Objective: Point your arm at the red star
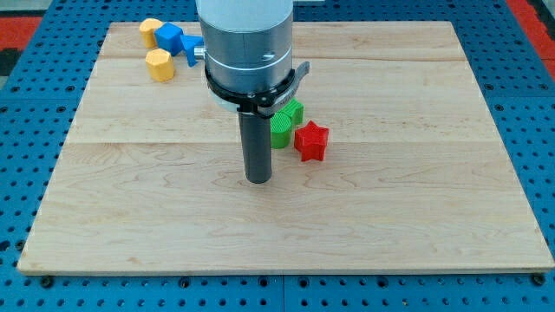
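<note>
The red star [311,141] lies near the middle of the wooden board [130,208]. My tip [258,179] rests on the board to the view's left of the star and a little below it, about a block's width away and not touching it. A green block [282,130] sits between the rod and the star, just off the star's left side. A second green block [294,110] lies just above it, partly hidden by the arm's housing.
At the view's top left lie a yellow block [151,31], a blue block [169,36], a yellow hexagon-like block [159,64] and another blue block [192,49] partly hidden by the arm. A blue pegboard surrounds the board.
</note>
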### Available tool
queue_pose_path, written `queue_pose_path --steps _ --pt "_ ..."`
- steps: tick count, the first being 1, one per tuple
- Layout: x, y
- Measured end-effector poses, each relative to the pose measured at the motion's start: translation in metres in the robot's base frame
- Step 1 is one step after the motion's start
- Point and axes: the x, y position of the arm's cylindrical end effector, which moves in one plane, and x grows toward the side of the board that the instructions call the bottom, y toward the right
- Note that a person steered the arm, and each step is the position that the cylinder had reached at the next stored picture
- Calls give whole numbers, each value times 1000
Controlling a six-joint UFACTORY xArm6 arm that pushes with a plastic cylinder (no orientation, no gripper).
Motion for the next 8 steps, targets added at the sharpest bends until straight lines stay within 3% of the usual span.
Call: queue_pose_path --steps 5,8 --pt "-2 5" --pt "-2 46"
